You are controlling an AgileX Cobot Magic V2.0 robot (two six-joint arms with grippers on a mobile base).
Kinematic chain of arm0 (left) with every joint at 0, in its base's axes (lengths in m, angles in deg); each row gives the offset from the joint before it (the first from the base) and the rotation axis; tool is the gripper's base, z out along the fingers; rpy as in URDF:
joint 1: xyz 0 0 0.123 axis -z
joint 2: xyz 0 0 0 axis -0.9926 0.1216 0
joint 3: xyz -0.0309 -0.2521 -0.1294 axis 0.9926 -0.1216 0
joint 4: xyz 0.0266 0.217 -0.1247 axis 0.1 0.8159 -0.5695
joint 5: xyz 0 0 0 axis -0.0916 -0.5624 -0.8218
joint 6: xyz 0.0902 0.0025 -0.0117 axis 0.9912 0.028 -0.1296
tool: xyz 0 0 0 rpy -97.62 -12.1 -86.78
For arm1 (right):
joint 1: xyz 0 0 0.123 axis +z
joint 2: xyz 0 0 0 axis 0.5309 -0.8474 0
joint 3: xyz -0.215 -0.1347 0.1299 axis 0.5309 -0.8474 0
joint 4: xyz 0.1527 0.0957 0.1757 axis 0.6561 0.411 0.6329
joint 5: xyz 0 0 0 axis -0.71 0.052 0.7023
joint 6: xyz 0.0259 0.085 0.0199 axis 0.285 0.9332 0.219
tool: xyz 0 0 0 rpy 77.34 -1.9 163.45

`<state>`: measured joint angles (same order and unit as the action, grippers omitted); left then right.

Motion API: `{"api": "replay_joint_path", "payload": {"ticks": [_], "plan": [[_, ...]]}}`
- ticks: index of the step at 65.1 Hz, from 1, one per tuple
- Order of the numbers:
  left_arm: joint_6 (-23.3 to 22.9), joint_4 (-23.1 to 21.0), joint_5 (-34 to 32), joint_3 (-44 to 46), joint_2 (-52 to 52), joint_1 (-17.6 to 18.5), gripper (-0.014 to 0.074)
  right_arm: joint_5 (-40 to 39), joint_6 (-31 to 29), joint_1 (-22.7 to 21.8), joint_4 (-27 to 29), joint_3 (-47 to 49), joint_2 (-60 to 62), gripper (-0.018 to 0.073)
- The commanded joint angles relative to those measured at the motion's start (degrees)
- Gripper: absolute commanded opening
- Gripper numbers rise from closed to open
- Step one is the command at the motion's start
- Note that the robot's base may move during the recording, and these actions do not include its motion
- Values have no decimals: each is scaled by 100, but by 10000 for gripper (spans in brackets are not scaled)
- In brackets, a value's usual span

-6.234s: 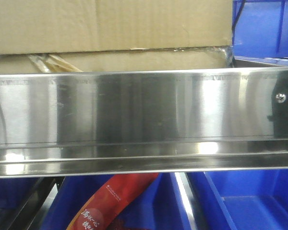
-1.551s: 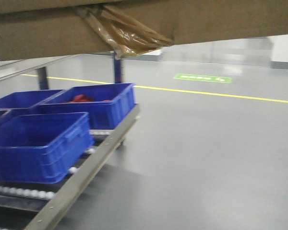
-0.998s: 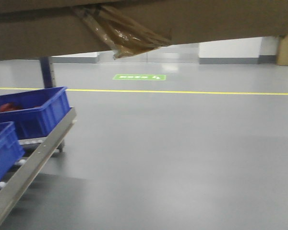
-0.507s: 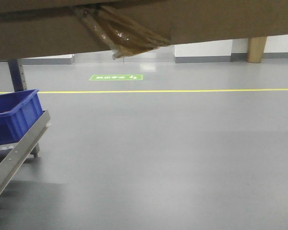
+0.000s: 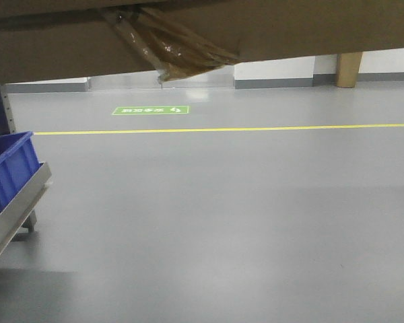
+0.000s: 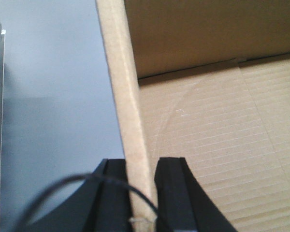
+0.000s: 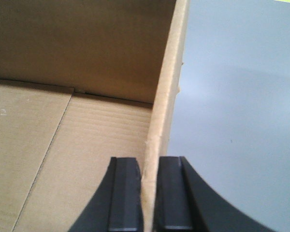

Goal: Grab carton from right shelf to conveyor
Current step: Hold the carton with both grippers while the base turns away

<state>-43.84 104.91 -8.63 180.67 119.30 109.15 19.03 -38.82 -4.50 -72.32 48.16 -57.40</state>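
Spreading across most of the front view, the grey floor (image 5: 242, 222) is the largest thing in sight, crossed by 1 yellow line (image 5: 222, 128) with a green floor sign (image 5: 150, 110) just beyond it.

Next in size, the carton (image 5: 289, 27) fills the whole top edge of that view. Its brown underside hangs above the floor, apart from the left shelf (image 5: 17, 208), whose steel rail slants in at the lower left. The wrist views look into the carton's open inside, showing ribbed cardboard and a seam along the base.

On the shelf sits 1 blue bin (image 5: 7, 168), cut off by the picture's edge, with a dark blue post (image 5: 0, 108) behind it.

The left hand (image 6: 140, 166) is closed down narrow on the carton's left wall (image 6: 128, 96): its 2 black fingers (image 6: 113, 198) press either face of the cardboard, 1 outside and 1 inside, the edge standing upright between them. A thin black cable (image 6: 63, 186) loops beside it.

The right hand (image 7: 149, 164) grips the opposite wall (image 7: 164, 96) the same way, its fingers (image 7: 171, 193) pinching the cardboard from both faces with only the wall's thickness between them.

Smallest, a tuft of yellowish-brown tape (image 5: 182, 50) dangles crumpled from the carton's bottom seam
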Motion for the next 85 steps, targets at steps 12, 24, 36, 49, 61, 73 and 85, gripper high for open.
{"api": "replay_joint_path", "payload": {"ticks": [12, 24, 36, 49, 61, 73, 85], "plan": [[42, -34, -223, 28, -57, 42, -20, -306, -97, 1, 49, 32, 77, -64], [42, -34, -223, 28, -57, 42, -20, -306, -97, 1, 49, 32, 77, -64], [42, 0, -223, 28, -57, 42, -20, -306, -97, 1, 49, 32, 77, -64], [42, 0, -223, 28, -57, 42, -20, -306, -97, 1, 49, 32, 77, -64], [42, 0, -223, 28, -57, 42, -20, -306, -97, 1, 49, 32, 77, -64], [42, 21, -223, 28, -57, 42, -20, -306, -97, 1, 49, 32, 77, -64], [42, 21, -223, 28, -57, 42, -20, -306, -97, 1, 49, 32, 77, -64]]}}
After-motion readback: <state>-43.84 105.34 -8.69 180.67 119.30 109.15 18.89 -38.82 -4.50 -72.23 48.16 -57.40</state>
